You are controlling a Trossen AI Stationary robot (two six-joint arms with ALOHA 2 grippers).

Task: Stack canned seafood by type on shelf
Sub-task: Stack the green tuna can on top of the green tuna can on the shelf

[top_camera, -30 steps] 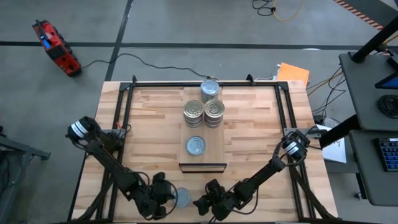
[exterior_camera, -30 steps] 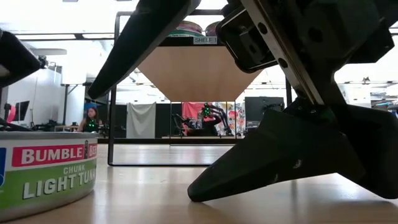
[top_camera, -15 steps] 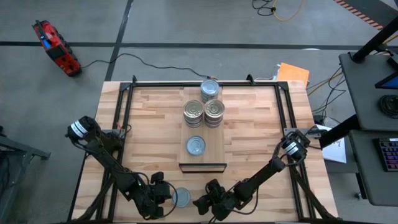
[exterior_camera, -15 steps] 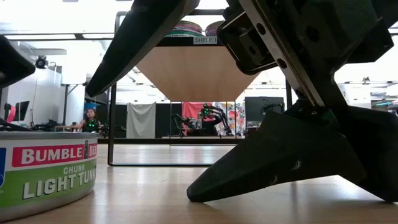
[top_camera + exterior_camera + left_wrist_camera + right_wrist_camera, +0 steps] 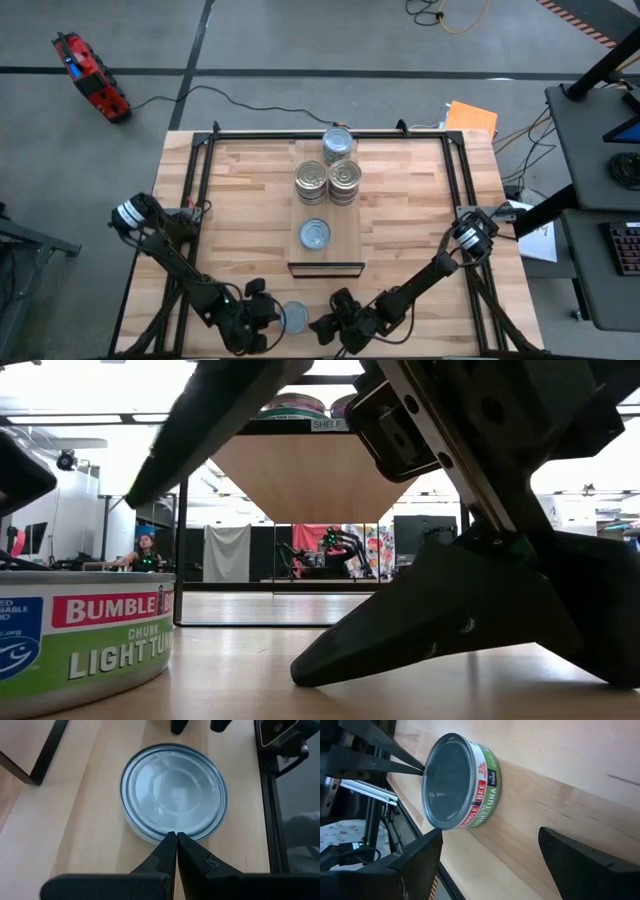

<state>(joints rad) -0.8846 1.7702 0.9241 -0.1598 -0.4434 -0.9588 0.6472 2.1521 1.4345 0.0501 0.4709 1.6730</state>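
A single tuna tin (image 5: pixel 294 318) sits on the desk (image 5: pixel 240 215) at the lower centre of the high view, below the shelf (image 5: pixel 325 232), which carries 4 visible tin tops: 1 near its front edge and 3 clustered toward its far end. The left end effector (image 5: pixel 176 836) has its fingers pressed together with nothing between them, the tips just touching the tin's near rim in the left wrist view. The right end effector (image 5: pixel 485 855) stands wide open and empty, its dark fingers either side of the gap facing the tin's green label side.

Risks, as I judge them: the closed left tips could nudge the tin and slide it away just as the right fingers close, leaving a glancing or off-centre hold. The 2 end effectors are close together near the lower edge of the high view, so a collision is possible if both advance. A tin gripped low on its short wall could also tilt when lifted toward the shelf.

Compared with 1 second ago, the tin shows further right in the low view, with more of its label visible, and the right end effector's dark finger reaches a little further left.
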